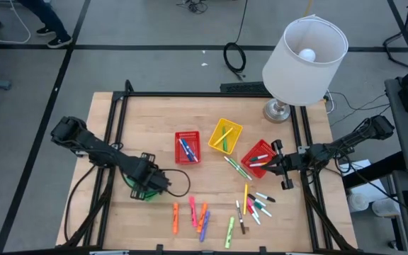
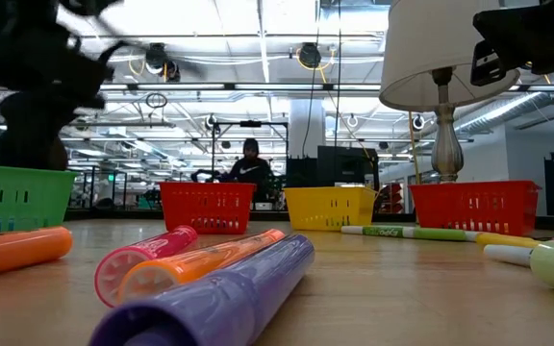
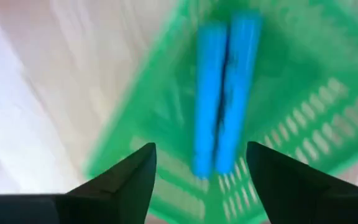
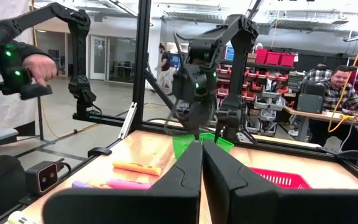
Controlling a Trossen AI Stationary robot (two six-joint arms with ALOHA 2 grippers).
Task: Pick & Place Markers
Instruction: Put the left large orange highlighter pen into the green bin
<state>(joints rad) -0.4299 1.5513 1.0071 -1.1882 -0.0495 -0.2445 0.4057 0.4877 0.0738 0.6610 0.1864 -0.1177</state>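
Observation:
My left gripper (image 1: pixel 146 183) hangs open, pointing down, above the green basket (image 3: pixel 291 99) at the table's left. Two blue markers (image 3: pixel 225 93) lie side by side in that basket, below the gap between the fingers and apart from them. My right gripper (image 1: pixel 283 170) waits shut at the table's right, beside a red basket (image 1: pixel 259 159); its fingers (image 4: pixel 191 186) point level across the table. Loose markers lie near the front edge: orange (image 1: pixel 175 217), pink (image 1: pixel 193 210), purple (image 1: pixel 205 225), yellow-green (image 1: pixel 229 231) and a mixed cluster (image 1: pixel 255 205).
A second red basket (image 1: pixel 187 147) and a yellow basket (image 1: pixel 224 136), both holding markers, stand mid-table. A white-shaded lamp (image 1: pixel 304 60) stands at the far right corner. A black frame (image 1: pixel 204 93) edges the table. People show beyond the table in the right wrist view.

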